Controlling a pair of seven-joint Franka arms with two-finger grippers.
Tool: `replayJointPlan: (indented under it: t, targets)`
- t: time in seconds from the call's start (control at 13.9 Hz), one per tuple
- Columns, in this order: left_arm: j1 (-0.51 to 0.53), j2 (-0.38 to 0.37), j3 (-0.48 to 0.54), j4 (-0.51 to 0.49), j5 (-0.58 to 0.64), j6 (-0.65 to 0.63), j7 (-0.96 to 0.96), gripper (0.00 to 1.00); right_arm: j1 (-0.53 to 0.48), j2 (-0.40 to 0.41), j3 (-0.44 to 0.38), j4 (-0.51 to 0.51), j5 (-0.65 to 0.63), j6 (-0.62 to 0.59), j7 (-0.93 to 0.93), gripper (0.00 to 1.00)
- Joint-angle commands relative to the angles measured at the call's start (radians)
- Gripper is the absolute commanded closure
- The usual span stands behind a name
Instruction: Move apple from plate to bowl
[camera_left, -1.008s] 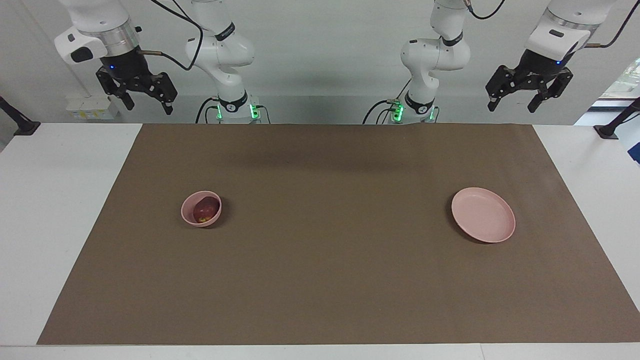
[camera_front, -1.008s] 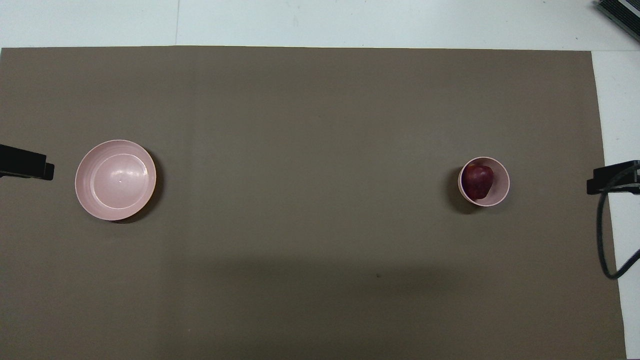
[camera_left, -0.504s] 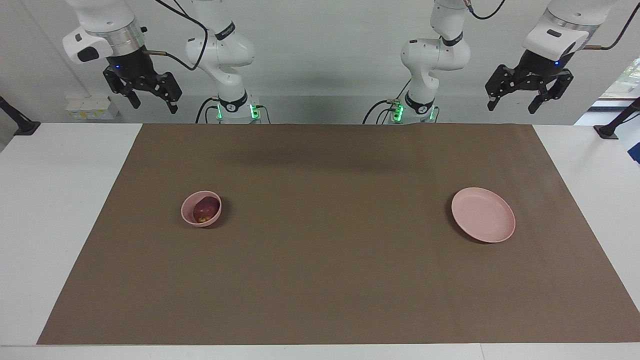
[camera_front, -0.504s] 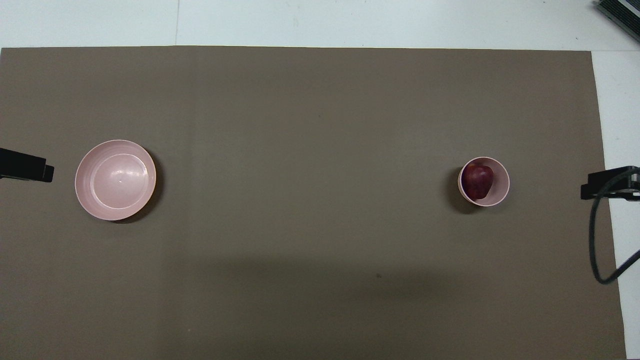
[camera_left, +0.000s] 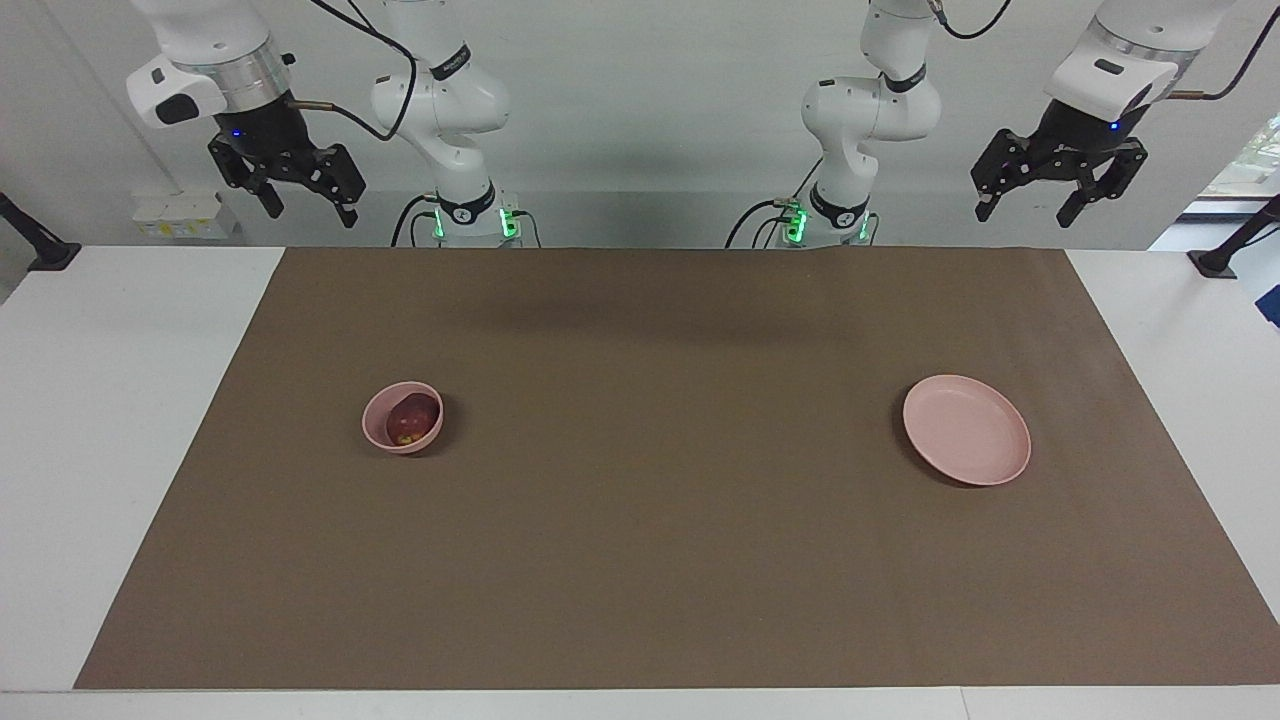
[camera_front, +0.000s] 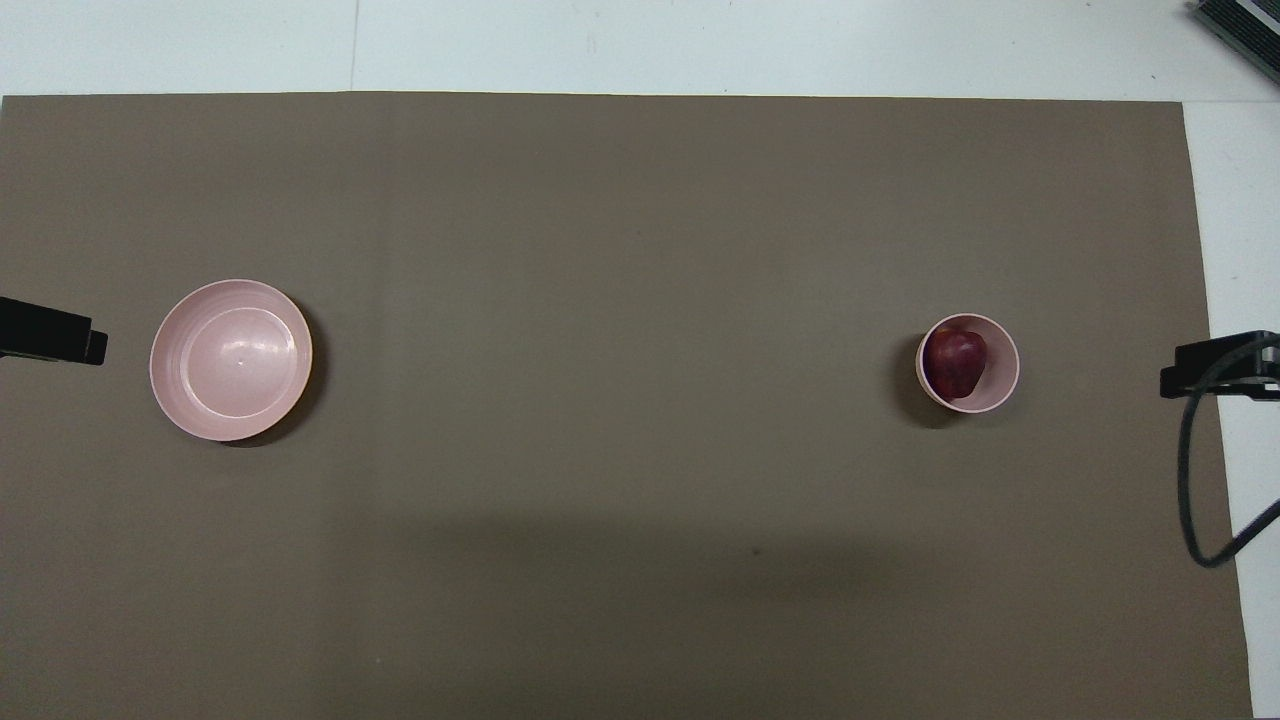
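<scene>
1 apple (camera_left: 411, 420) lies in 1 bowl (camera_left: 377, 428), toward the right arm's end of the bench (camera_left: 120, 420). 1 plate (camera_left: 966, 430) sits bare toward the left arm's end, on the brown mat (camera_left: 640, 560). 2 grippers: left gripper (camera_left: 1029, 211) and right gripper (camera_left: 311, 211), both raised, one at each end of the mat, jaws spread wide, holding nothing.

The bowl (camera_left: 403, 418) and plate (camera_left: 966, 430) look like smooth, satin pink plastic, the plate with a faint sheen. The apple (camera_front: 955, 363) has glossy dark red skin. A matt brown paper-like mat (camera_left: 660, 480) covers the smooth white bench (camera_left: 110, 400).
</scene>
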Motion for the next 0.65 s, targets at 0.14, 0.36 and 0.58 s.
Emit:
replayJointPlan:
  t: [0.14,0.36,0.58]
  targets:
    - [-0.013,-0.014,0.012,-0.009,0.012,-0.019,0.011,0.00,-0.011,-0.024,0.004,-0.032,0.002,0.035,-0.004,0.00]
    - [-0.016,-0.014,0.012,-0.009,0.012,-0.022,0.011,0.00,-0.011,-0.023,0.004,-0.034,0.004,0.035,0.001,0.00]
    - [-0.014,-0.016,0.012,-0.009,0.012,-0.022,0.009,0.00,-0.019,-0.023,0.004,-0.032,0.004,0.035,-0.007,0.00]
